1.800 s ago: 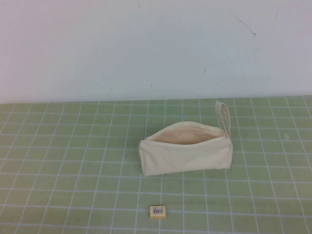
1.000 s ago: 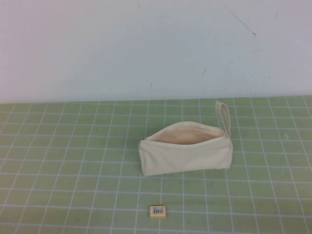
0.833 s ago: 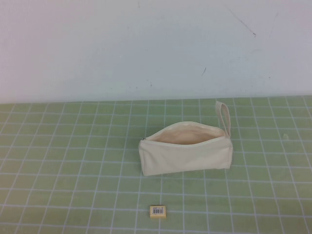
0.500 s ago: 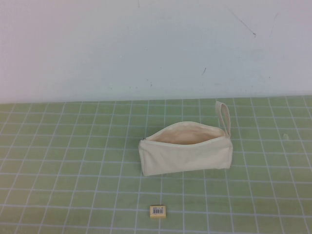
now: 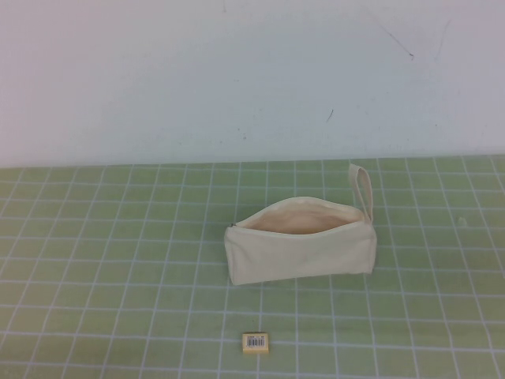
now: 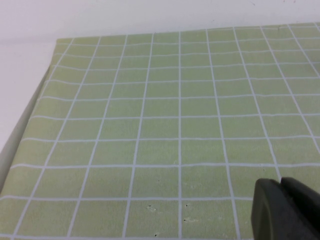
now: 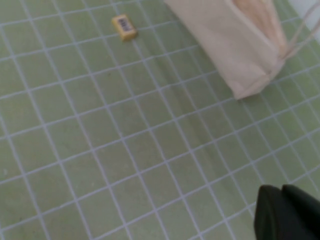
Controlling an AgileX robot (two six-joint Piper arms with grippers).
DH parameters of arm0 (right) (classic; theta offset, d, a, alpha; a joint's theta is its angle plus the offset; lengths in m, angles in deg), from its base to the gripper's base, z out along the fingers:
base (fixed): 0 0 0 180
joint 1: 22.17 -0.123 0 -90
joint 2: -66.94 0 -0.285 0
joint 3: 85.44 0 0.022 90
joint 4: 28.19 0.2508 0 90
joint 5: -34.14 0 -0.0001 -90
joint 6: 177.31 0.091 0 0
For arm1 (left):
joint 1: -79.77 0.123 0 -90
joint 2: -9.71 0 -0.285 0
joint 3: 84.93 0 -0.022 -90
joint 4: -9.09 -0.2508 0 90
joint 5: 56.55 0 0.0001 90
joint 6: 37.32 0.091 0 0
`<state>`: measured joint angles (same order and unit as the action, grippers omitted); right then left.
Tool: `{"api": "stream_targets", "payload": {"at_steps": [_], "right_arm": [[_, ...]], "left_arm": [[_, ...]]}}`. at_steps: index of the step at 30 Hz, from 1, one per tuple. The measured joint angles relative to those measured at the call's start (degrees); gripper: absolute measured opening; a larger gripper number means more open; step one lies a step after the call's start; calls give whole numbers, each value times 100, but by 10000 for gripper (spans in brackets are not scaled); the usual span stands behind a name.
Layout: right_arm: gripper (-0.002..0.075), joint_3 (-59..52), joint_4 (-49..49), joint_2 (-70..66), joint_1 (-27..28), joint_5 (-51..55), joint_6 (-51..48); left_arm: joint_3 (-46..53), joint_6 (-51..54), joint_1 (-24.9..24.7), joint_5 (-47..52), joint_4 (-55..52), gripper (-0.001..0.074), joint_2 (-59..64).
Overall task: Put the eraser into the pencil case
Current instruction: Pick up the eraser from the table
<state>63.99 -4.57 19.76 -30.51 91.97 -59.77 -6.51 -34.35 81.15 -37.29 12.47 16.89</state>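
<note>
The cream pencil case (image 5: 300, 241) lies on the green grid mat, its zip open toward the back and its loop strap (image 5: 363, 185) at its right end. The tiny tan-yellow eraser (image 5: 256, 342) with a barcode label lies apart in front of it, near the front edge. Neither gripper shows in the high view. The right wrist view shows the eraser (image 7: 124, 26), the pencil case (image 7: 235, 40) and my right gripper (image 7: 281, 192), shut and empty above bare mat. My left gripper (image 6: 279, 185) is shut and empty over bare mat, away from both things.
The green grid mat (image 5: 110, 260) covers the table up to a white wall (image 5: 237, 79) at the back. In the left wrist view the mat's edge (image 6: 30, 120) runs beside a white surface.
</note>
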Motion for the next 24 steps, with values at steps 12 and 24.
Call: {"api": "stream_targets", "payload": {"at_steps": [12, 24], "right_arm": [[-1, 816, -1289, -2651, -2046, -75, 640], [-1, 1977, -2362, -4970, -3683, -296, 1312]], "left_arm": [[0, 0, 0, 0, 0, -1, 0], [0, 0, 0, 0, 0, -1, 0]]}}
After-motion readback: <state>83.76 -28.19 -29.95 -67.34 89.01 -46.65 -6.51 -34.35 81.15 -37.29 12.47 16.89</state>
